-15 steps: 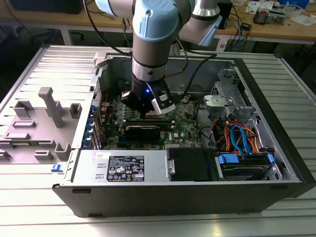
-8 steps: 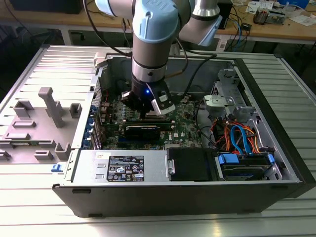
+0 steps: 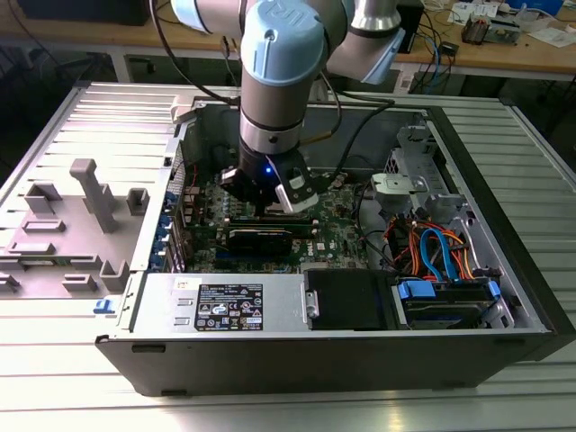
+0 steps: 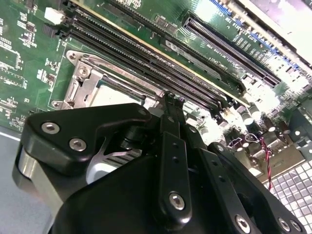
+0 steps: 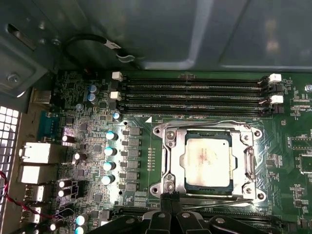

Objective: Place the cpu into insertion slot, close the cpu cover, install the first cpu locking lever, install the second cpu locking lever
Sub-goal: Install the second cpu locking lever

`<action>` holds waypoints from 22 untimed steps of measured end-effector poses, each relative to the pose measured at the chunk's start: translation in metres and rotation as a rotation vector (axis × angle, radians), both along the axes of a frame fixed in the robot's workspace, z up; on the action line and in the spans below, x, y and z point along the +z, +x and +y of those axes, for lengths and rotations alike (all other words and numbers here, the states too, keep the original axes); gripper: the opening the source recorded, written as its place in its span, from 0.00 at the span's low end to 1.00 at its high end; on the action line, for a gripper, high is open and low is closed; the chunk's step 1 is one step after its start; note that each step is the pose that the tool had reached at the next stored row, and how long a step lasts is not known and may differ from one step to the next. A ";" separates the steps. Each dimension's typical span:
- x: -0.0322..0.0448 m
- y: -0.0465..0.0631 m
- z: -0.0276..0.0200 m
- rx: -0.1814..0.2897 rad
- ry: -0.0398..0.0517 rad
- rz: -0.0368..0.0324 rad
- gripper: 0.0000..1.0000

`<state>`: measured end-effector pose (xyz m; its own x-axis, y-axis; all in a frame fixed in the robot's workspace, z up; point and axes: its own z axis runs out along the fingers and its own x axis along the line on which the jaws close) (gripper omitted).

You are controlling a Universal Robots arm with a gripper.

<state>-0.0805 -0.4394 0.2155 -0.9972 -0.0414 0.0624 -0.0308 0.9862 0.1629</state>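
Observation:
The cpu (image 5: 207,160), a silver-grey square chip, lies flat in its socket on the green board. The insertion slot's contact field is hidden under it. The cpu cover (image 5: 170,161), a silver metal frame, lies closed around the chip, which shows through the window. One wire lever (image 5: 209,126) runs along the side by the memory slots. Another lever (image 5: 219,204) runs along the opposite side. My gripper (image 5: 168,196) stands shut at that side's corner, its tips against the socket's edge. In the second wrist view my gripper (image 4: 170,100) partly hides the cpu (image 4: 109,95). In the exterior view my gripper (image 3: 268,202) hangs inside the case.
Long black memory slots (image 5: 195,95) lie beside the socket, and capacitors (image 5: 109,151) stand on its other side. The case walls (image 3: 297,112) surround the board. A power supply (image 3: 234,306) and a drive bay with cables (image 3: 432,252) sit near the front. A grey fixture (image 3: 81,216) lies outside.

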 end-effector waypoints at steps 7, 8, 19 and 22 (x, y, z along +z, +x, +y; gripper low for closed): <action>0.0127 0.000 0.0006 0.000 -0.0172 -0.0001 0.11; 0.0138 0.001 0.0007 0.000 -0.0254 0.0001 0.11; 0.0204 0.004 0.0006 0.000 -0.0599 0.0002 0.11; 0.0173 0.004 0.0003 0.000 -0.0599 0.0001 0.11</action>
